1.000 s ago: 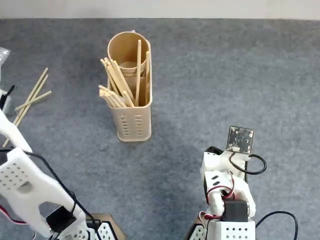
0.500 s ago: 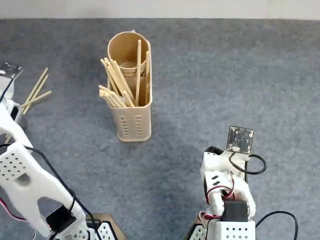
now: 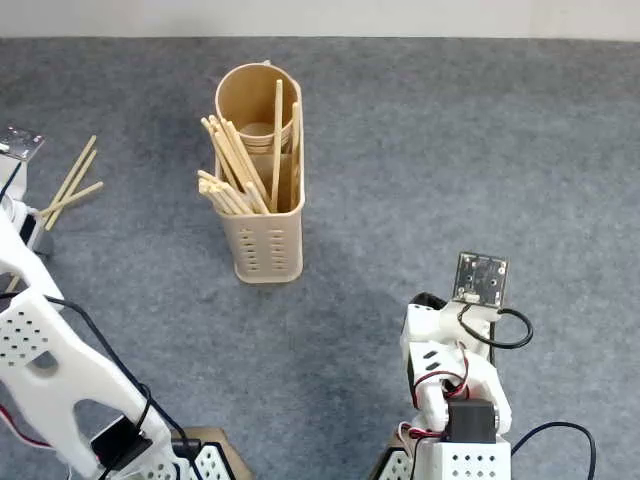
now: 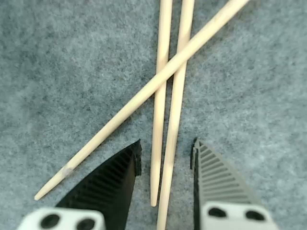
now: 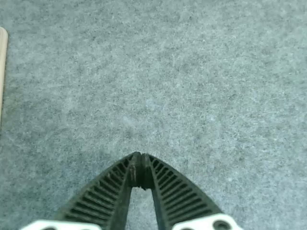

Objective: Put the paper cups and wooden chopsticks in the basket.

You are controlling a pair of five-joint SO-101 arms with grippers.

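Three loose wooden chopsticks lie on the grey carpet, two nearly side by side and one crossing them at a slant. My left gripper is open low over them, with the ends of the two parallel sticks between its fingers. In the high view these chopsticks lie at the far left, beside my left arm. The tan perforated basket stands mid-table and holds a paper cup and several chopsticks. My right gripper is shut on nothing over bare carpet.
My right arm is folded back at the front right, well away from the basket. Grey carpet covers the whole table. A tan edge shows at the side of the right wrist view.
My left arm has come down low over the loose chopsticks. The right arm, the basket and the chopsticks have not moved.
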